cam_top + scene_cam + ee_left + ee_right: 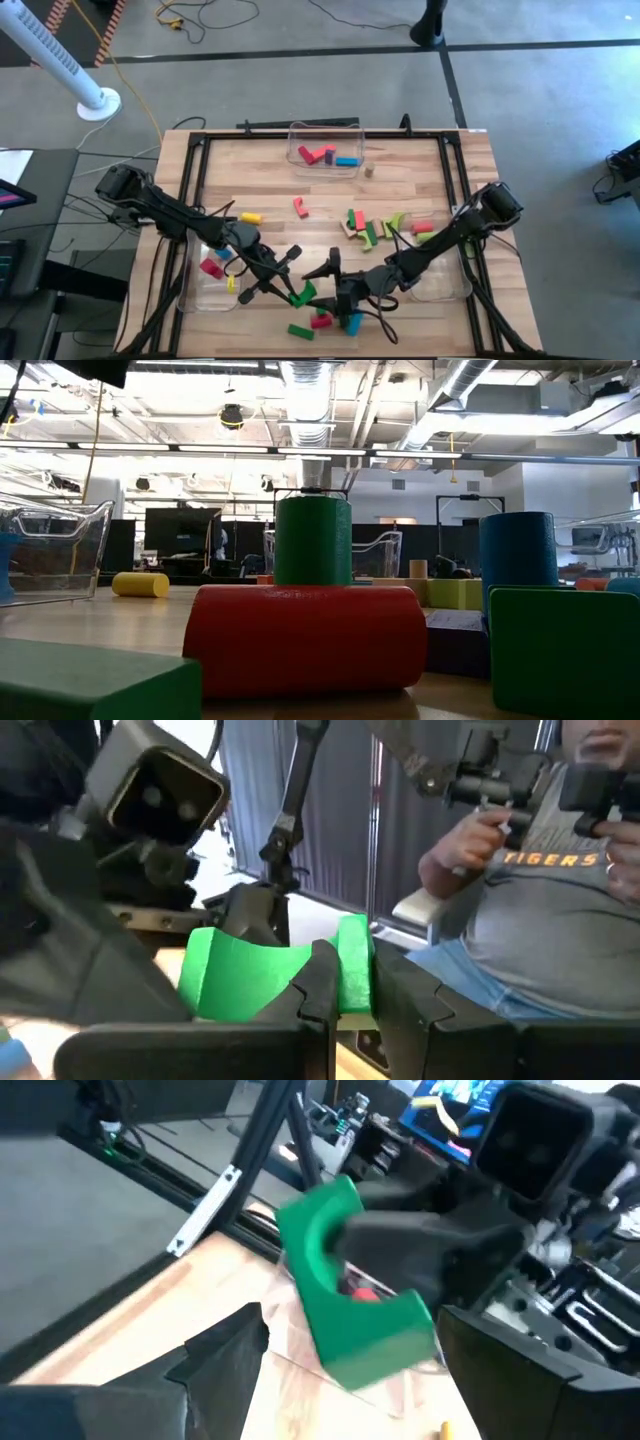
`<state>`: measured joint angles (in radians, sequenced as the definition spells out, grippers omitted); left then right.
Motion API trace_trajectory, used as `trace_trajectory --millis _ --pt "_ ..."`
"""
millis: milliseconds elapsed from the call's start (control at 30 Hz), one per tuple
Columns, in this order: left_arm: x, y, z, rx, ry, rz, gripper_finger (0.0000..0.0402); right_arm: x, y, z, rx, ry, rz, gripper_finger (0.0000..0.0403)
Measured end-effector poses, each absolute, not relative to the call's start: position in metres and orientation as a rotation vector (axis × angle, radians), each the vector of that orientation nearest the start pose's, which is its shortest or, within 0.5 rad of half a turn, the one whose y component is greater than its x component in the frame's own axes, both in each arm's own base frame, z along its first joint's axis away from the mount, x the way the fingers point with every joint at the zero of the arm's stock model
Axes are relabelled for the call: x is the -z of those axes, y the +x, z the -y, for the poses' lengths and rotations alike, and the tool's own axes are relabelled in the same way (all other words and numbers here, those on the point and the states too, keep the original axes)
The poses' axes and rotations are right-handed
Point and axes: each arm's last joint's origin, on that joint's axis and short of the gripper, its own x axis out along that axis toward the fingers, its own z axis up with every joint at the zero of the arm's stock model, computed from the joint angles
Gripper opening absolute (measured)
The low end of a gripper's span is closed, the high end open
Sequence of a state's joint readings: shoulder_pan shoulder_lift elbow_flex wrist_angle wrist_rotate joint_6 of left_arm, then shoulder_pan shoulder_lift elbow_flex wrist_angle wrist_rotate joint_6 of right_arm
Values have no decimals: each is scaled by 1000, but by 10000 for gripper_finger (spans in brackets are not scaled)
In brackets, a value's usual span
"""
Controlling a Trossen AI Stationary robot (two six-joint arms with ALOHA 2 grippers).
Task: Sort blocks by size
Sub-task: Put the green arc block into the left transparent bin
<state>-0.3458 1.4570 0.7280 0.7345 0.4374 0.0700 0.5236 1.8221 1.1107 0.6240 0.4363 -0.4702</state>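
Note:
My left gripper (294, 287) is shut on a green arch block (304, 294), held above the table's near middle. The arch (250, 982) sits low and left of centre in the left wrist view. My right gripper (326, 268) is open and faces it from the right. In the right wrist view the arch (340, 1315) hangs just ahead of the right gripper (350, 1325), between its spread fingers, and none of them plainly touches it. Loose blocks lie on the table: a yellow one (251, 216), a red one (300, 207), a mixed cluster (375, 228) and a green bar (300, 331). My left gripper pinches the green arch between its two fingers, close to the hollow in its middle (285, 978). One finger (400, 1245) lies across the arch's flat face. The fingers come in level from the table's left. The arch is lifted clear of the table.
A clear bin (325, 130) at the far middle holds red, purple and blue blocks. A second bin (195, 290) at the near left holds red, blue and yellow ones, and a third (445, 285) stands at the near right. A person (540, 920) sits beyond the table.

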Motion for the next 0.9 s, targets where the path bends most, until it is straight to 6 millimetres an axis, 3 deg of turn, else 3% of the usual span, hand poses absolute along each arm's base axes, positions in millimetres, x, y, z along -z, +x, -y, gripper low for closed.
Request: trace_trajectory --millis 300,900 --pt "-248 285 116 783 61 35 43 -237 355 -193 -103 -513 -50 325" --pt "-251 285 115 746 28 58 43 -241 355 -194 -93 -549 -19 256"
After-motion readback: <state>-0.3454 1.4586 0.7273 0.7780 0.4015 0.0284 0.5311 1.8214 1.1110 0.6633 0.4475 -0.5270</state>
